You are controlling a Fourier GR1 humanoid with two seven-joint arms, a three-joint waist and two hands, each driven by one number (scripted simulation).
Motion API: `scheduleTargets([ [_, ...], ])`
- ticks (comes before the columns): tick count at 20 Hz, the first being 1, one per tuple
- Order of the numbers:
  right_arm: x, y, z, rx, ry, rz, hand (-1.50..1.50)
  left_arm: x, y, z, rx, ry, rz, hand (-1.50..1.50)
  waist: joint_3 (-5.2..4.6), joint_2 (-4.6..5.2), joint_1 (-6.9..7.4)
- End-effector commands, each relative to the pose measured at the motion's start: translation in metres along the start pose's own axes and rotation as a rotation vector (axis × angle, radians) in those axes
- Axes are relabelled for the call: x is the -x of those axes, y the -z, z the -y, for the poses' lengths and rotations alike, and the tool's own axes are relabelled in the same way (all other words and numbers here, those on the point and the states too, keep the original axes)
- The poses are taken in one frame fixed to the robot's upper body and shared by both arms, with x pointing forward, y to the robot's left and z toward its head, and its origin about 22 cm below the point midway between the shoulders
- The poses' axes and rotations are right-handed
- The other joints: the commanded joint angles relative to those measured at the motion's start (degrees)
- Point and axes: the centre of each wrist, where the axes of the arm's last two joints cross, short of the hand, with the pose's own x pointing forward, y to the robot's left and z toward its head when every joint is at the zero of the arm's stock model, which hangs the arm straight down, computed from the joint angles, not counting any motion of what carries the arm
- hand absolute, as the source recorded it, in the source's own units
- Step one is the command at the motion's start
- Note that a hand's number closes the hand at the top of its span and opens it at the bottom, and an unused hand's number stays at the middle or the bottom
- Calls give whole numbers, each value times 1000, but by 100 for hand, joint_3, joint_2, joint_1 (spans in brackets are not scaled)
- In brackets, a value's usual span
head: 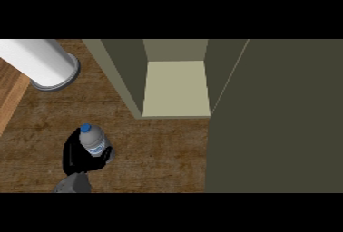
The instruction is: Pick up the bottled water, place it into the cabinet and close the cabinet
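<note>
Pick-up step: black left hand curled around the clear blue-capped water bottle; next, carry it into the open olive cabinet.

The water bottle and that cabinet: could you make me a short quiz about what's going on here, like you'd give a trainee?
1. True or false: the bottled water already stands inside the cabinet.
2. Which robot hand is curled round the bottle?
A. left
B. right
C. neither
3. Fill in: the bottle's cap is coloured ____.

Key
1. False. The bottle stands upright on the wooden counter, in front of the open cabinet and to its left.
2. A. The left robot hand wraps round it from the left side; the right one is out of view.
3. Blue.
</note>
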Motion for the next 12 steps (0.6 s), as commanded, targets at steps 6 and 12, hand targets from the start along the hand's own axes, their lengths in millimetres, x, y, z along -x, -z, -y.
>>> scheduleTargets([
  [6, -23, 14, -6, 3, 19, 68, -150, -5, 21, 54, 154, -13, 28, 150, 6, -16, 62],
  [12, -6, 21, -9, 9, 25, 79, -150, -26, 24, 117, 265, -27, 3, 150, 11, -38, 138],
])
